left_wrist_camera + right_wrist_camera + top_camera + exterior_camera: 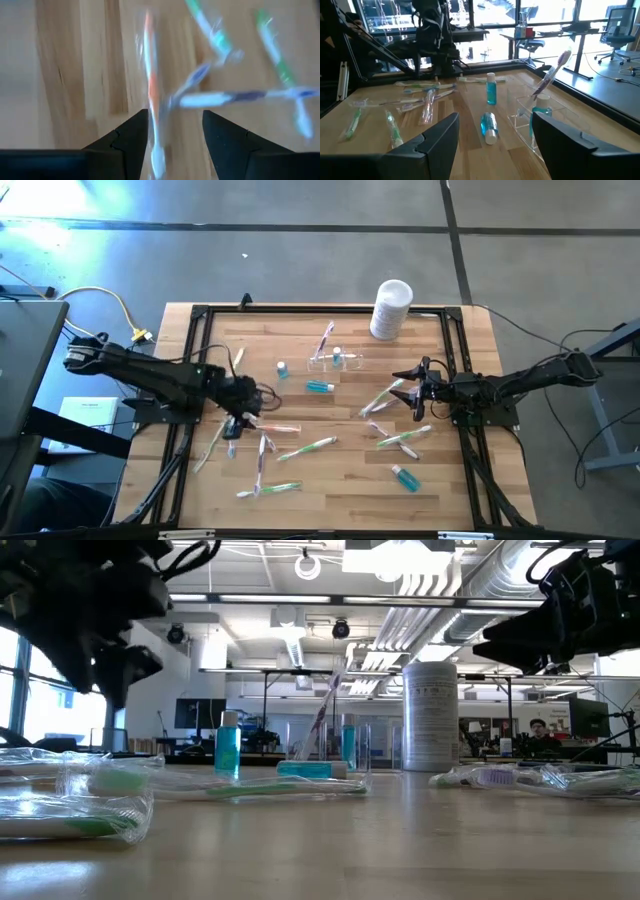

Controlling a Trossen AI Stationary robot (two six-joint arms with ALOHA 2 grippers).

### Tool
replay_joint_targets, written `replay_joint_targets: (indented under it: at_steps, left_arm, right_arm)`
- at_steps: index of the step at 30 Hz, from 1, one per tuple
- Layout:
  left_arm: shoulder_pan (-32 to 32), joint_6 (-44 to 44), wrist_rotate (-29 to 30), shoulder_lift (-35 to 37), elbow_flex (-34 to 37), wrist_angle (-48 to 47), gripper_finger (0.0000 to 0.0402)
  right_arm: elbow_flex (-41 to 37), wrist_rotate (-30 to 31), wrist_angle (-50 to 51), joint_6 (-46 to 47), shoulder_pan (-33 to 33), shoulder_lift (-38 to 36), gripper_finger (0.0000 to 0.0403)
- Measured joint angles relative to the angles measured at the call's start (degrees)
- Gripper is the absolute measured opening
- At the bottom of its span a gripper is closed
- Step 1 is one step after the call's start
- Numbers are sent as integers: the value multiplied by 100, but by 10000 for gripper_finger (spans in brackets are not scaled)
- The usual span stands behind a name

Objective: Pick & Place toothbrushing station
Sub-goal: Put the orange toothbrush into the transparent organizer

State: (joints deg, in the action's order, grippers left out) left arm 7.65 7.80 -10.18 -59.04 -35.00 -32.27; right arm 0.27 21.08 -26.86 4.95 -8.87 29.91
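My left gripper (238,423) hangs over wrapped toothbrushes (268,452); my right gripper (408,392) near more. Clear toothbrushing station (334,360) holds one brush, white container (390,309) beyond it on the wooden table (330,480).

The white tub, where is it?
In the high view, the white tub stands at the table's far edge, right of middle, just behind the clear holder.

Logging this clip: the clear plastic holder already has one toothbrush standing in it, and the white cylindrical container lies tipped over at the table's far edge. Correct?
Not quite. The white cylindrical container stands upright, as the low view shows. The clear plastic holder does hold one toothbrush.
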Motion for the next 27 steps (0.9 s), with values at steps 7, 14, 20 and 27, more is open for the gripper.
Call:
replay_joint_targets:
  at_steps: [7,14,20,27]
  left_arm:
    - [404,700,445,-385,2,-310,182]
    - [677,901,674,-959,0,-155,182]
    - [662,915,864,-1575,-2,44,182]
    - [668,833,835,-2020,-30,-12,182]
  right_arm:
    - [0,0,-29,-1,0,165,243]
    - [0,0,-150,0,1,286,243]
    - [0,0,-215,0,1,340,243]
    - [0,0,-214,0,0,343,243]
